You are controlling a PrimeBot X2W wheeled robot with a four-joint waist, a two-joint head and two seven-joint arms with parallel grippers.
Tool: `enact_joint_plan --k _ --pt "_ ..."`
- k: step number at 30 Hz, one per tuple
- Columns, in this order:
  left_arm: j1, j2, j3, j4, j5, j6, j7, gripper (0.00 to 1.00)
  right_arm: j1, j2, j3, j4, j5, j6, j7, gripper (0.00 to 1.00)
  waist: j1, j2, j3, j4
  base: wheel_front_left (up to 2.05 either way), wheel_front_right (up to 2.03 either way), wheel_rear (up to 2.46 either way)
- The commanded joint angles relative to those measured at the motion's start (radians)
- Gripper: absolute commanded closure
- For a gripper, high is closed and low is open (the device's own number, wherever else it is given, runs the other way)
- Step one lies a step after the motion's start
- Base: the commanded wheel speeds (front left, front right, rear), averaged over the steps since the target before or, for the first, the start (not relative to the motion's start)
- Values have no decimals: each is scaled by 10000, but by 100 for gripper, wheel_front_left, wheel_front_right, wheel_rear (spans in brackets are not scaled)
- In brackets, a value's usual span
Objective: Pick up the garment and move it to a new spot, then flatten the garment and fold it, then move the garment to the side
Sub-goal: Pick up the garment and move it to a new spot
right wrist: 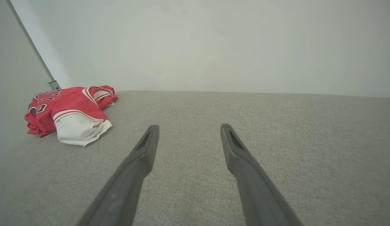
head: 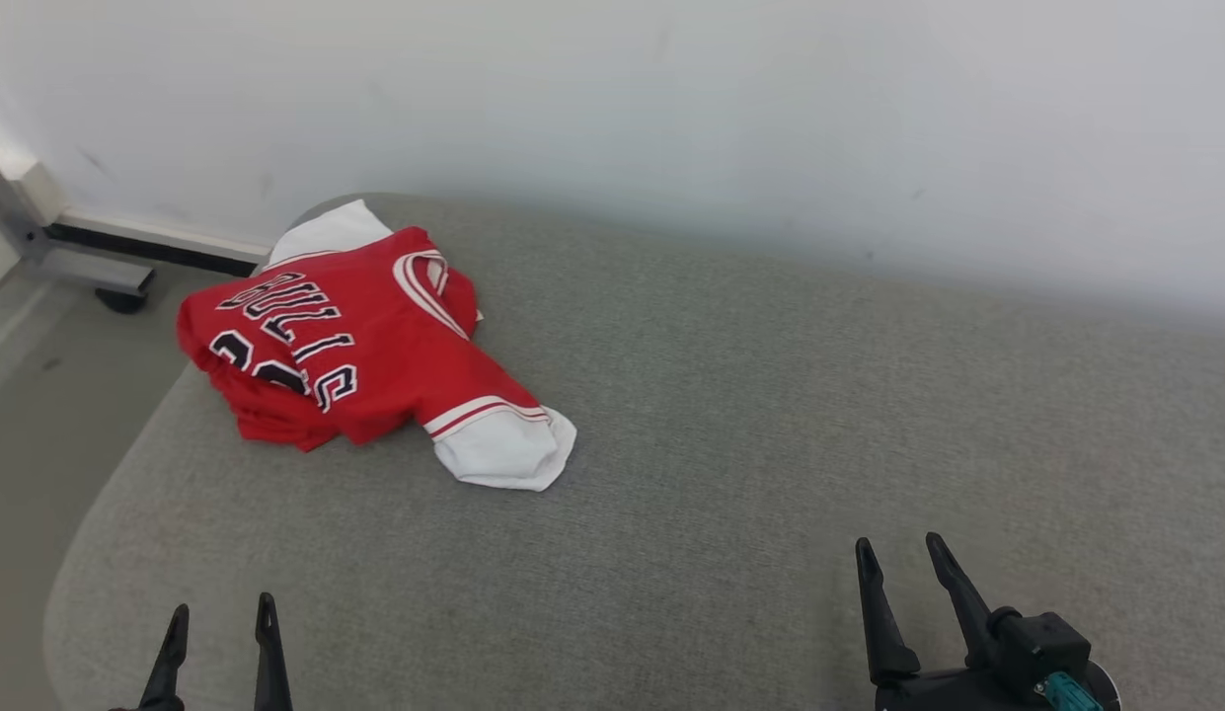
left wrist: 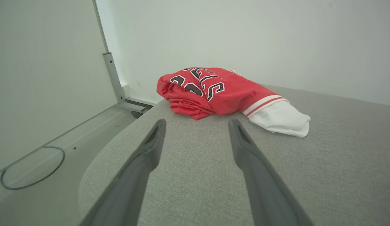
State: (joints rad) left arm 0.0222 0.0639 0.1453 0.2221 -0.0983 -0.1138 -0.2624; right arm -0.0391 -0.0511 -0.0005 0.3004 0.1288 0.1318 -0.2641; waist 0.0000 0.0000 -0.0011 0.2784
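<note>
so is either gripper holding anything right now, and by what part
Nothing is held. The left gripper and right gripper are both open and empty, well short of the jersey lying bunched on the pad.

I read "BULLS" on the red garment (head: 375,346), in black letters edged with white. The word runs across the chest and is creased by the folds. Beneath it are large black numerals, half tucked under a fold, and I cannot make out the digits. From my left wrist, the final "S" reads clearly.
</note>
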Motion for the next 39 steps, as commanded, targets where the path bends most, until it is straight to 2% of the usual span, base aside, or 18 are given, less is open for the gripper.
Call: enact_joint_plan --k 1,12,22,28,32,39 --pt "121 31 38 32 -2 52 -39 0 105 15 36 -19 6 -21 -7 0 0 0 -13 657 0 0 0" --pt "154 -15 152 82 -40 150 -39 0 32 16 89 34 -82 -21 -7 0 0 0 62 1891 0 0 0" --pt "281 -8 367 -76 66 285 -37 0 -34 15 149 57 -86 -21 -7 0 0 0 137 2248 0 0 0" --pt "-76 0 629 -3 -74 414 -37 0 -212 13 157 138 -198 -21 -7 0 0 0 321 1922 0 0 0" --pt "-640 197 849 69 -300 314 -39 0 -396 13 97 132 -389 -21 -7 0 0 0 591 1475 0 0 0" --pt "-2363 1092 973 412 -655 44 -39 0 -795 12 -175 -103 -731 -21 -7 0 0 0 1405 386 0 0 0"
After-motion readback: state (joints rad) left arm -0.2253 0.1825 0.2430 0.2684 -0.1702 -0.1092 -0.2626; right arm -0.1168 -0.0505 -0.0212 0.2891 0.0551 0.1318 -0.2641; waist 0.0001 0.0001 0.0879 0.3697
